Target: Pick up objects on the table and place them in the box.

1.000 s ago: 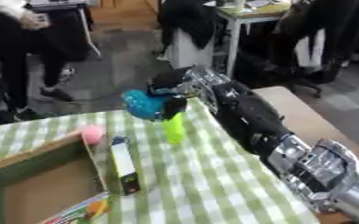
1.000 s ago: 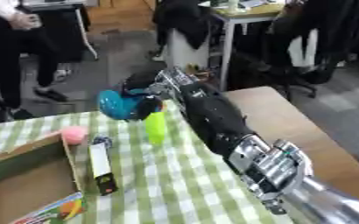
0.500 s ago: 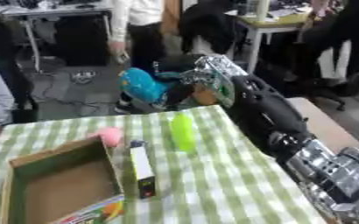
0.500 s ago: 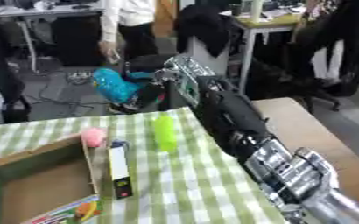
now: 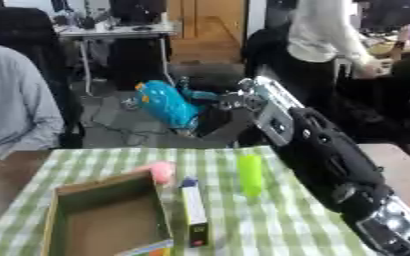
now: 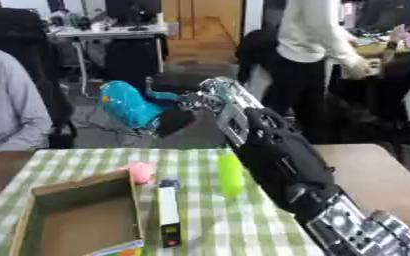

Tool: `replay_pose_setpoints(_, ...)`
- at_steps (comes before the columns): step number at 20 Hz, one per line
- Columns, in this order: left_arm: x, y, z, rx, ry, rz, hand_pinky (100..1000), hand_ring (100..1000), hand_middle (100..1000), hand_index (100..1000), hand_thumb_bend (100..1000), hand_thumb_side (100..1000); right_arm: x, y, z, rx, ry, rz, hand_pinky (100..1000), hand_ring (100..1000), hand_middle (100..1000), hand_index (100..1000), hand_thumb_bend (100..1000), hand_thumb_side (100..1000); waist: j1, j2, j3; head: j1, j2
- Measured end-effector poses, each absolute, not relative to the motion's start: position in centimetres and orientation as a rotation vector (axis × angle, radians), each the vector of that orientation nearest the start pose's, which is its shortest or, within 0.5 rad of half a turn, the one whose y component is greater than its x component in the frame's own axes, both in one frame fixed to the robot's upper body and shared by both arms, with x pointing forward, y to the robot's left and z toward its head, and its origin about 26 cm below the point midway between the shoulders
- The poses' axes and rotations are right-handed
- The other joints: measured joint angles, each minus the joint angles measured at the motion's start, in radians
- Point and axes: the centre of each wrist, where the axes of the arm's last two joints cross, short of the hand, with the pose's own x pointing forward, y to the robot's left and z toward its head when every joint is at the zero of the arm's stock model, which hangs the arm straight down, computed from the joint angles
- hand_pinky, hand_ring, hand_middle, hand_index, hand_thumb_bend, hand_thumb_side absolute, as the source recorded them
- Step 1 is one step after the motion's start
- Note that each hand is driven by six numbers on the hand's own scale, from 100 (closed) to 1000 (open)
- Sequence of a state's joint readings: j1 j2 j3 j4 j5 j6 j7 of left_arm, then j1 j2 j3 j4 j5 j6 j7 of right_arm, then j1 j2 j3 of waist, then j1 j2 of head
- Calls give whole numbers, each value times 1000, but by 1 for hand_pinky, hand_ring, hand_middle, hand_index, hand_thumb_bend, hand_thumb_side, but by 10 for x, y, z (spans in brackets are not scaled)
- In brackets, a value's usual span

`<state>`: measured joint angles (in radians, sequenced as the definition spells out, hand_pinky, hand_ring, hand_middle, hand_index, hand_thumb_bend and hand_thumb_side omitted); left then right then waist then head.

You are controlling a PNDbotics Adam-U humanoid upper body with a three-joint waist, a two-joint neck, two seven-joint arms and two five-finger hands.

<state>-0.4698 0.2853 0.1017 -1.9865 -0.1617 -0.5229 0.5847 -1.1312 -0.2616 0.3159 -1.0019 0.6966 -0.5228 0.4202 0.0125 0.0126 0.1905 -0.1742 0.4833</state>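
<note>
My right hand (image 5: 230, 100) is raised above the table's far edge, its fingers curled round a blue toy (image 5: 166, 105) with teal parts. The arm runs down to the lower right. On the green checked table (image 5: 112, 162) stands an open cardboard box (image 5: 103, 220) at the lower left. Beside the box lie a pink object (image 5: 162, 171), a long white and yellow carton (image 5: 193, 210) and a lime green tube (image 5: 250, 173). A colourful printed side shows at the box's near corner. My left hand is out of sight.
The table's wooden surface (image 6: 375, 172) extends to the right of the cloth. People and office desks stand beyond the far edge; a person in grey (image 5: 16, 110) sits close at the left.
The whole picture has shifted, so the head has moved. My right hand has lifted the blue toy higher and carried it leftwards, toward the box side.
</note>
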Motion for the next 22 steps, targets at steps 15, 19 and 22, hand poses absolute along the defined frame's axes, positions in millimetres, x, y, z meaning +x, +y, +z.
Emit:
replay_pose_setpoints(15,314,255,256,-333,3148,-435,785,829,833,910,135,1000,465,-80,192,583,2614,-2193,220,100,100,366,108,696,0,26,51,-201,-110)
replay_pose_setpoints(19,314,255,257,-327,3145,-434,785,829,833,910,136,1000,466,-74,180,622,2558,-2208,219,100,100,365,108,699,0,31,55,-229,-129)
replay_pose_setpoints(22,314,254,258,-317,3143,-439,785,829,833,910,136,1000,465,-70,169,625,2526,-2227,219,100,100,364,107,702,0,31,57,-240,-134)
